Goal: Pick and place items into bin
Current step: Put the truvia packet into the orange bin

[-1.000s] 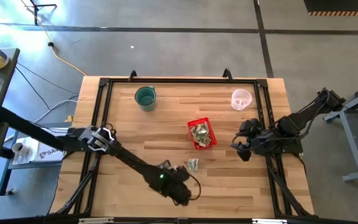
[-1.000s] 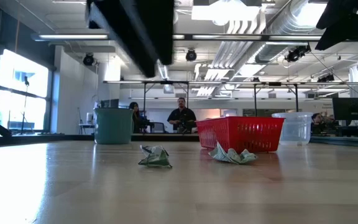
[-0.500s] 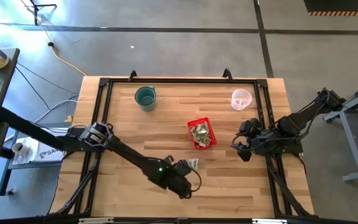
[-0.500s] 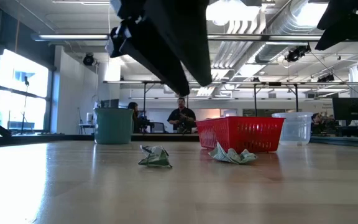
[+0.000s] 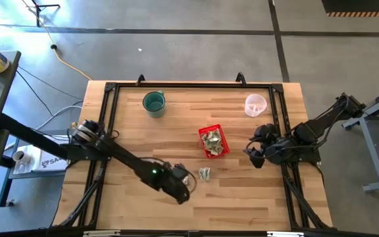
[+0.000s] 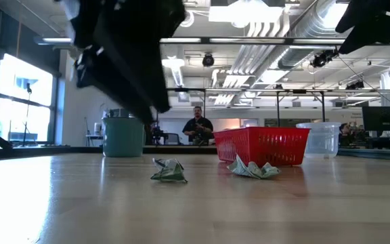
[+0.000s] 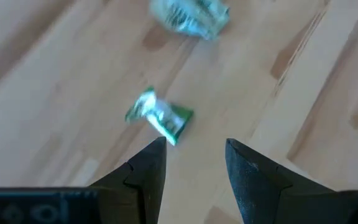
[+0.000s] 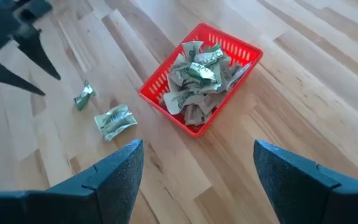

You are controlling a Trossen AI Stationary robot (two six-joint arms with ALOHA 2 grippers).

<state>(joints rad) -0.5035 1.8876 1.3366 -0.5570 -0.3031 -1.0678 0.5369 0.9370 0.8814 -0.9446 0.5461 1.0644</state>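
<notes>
Two small crumpled green-and-whitish wrappers lie on the wooden table near the red basket (image 5: 214, 141): a smaller one (image 5: 187, 178) and a larger one (image 5: 204, 174). Both also show in the left wrist view, the smaller (image 7: 160, 118) and the larger (image 7: 188, 15). The basket (image 8: 197, 78) holds several more wrappers. My left gripper (image 7: 194, 152) is open and empty, hovering just short of the smaller wrapper (image 8: 84, 95). My right gripper (image 8: 197, 165) is open and empty, above the table to the right of the basket (image 5: 255, 155).
A teal cup (image 5: 154, 103) stands at the far left of the table and a clear plastic cup (image 5: 256, 104) at the far right. In the low view the left arm (image 6: 120, 61) hangs over the table's left half. People are in the room behind (image 6: 198, 127).
My left gripper has moved a little across and slightly down, toward the smaller wrapper. The wrappers and the basket have stayed where they were.
</notes>
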